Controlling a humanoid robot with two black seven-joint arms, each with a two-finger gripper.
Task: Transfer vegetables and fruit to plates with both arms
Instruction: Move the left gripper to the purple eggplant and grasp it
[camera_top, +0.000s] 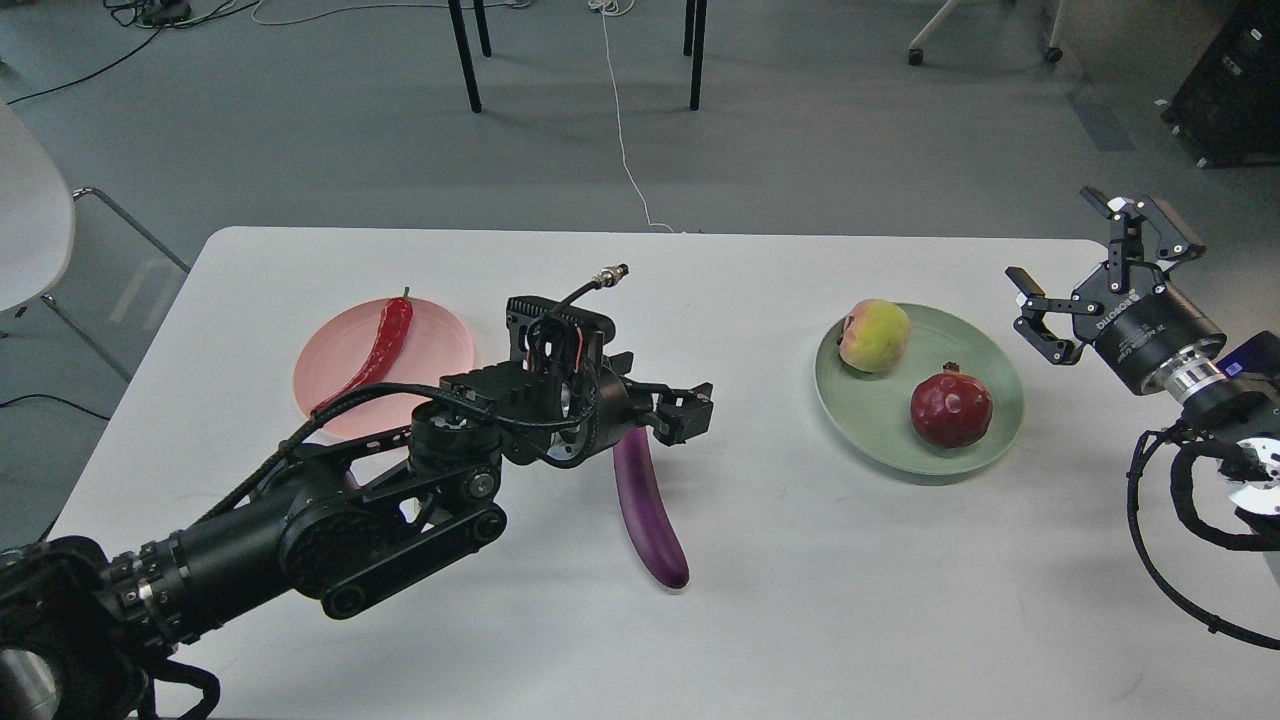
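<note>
The purple eggplant (650, 510) lies lengthwise on the white table (850, 580) at the centre. My left gripper (688, 410) is over its far cap end and hides it; the jaws look open, with nothing held. The red chili pepper (376, 350) lies on the pale pink plate (440, 350) at the left. The peach (874, 335) and the pomegranate (950, 410) sit on the mint green plate (880, 425) at the right. My right gripper (1055, 238) is open and empty, raised beside the green plate's right rim.
My left arm (330, 520) stretches across the table's front left. Chair legs (465, 50) and a white cable (625, 130) are on the floor behind the table. A white chair (30, 210) stands at the far left.
</note>
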